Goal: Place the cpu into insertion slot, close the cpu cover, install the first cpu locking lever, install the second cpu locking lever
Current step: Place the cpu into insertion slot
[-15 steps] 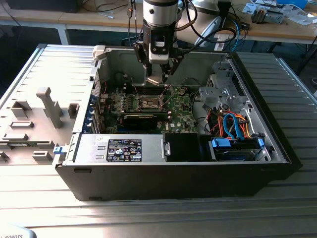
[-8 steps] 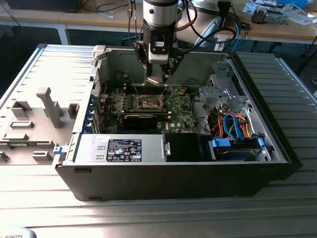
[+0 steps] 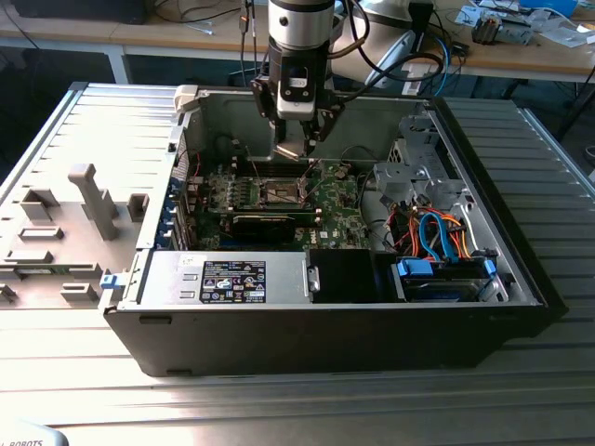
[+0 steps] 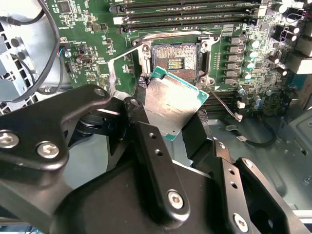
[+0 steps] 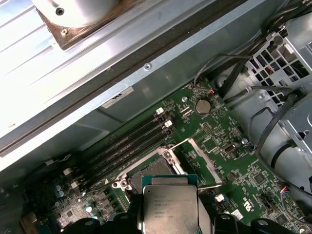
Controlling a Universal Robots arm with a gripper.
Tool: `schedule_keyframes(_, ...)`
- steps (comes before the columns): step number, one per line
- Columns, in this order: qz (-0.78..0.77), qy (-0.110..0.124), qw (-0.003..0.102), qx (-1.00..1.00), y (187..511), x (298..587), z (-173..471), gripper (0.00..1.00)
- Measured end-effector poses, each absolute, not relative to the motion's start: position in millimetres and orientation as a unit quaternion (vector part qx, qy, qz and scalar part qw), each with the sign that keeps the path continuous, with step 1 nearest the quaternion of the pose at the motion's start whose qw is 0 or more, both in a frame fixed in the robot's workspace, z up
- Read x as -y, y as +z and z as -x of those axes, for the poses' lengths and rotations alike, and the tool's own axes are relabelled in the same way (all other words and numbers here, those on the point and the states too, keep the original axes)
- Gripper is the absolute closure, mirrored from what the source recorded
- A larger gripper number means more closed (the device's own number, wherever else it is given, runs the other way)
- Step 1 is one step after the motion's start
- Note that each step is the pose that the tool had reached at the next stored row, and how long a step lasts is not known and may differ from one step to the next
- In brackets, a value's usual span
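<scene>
Gripper (image 4: 170,130) is clamped on the cpu (image 4: 173,102). The chip is tilted and hangs over the insertion slot (image 4: 175,61), not seated. You're on step one. The cpu cover (image 5: 204,158) stands open. My read: seating needs the chip level and square to the socket. The motherboard (image 3: 344,209) sits in an open computer case (image 3: 325,316) on a ribbed metal table (image 3: 93,121), with a cluttered workbench (image 3: 558,56) behind.

Strong light bleaches the ribbed silver metal table (image 3: 74,372) at the exterior view's lower left; the open black computer case (image 3: 325,339) lies shadowed inside. In the second wrist view, the dull silver-grey square cpu (image 4: 170,105) in my claw (image 4: 171,113) glints.
</scene>
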State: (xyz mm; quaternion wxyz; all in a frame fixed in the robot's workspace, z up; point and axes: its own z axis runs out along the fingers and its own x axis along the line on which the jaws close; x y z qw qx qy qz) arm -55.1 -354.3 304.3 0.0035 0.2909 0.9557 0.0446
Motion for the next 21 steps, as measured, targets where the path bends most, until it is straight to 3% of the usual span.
schedule_keyframes(21,-0.319,0.045,0.005,-0.947,303.9,354.3,55.1,0.46)
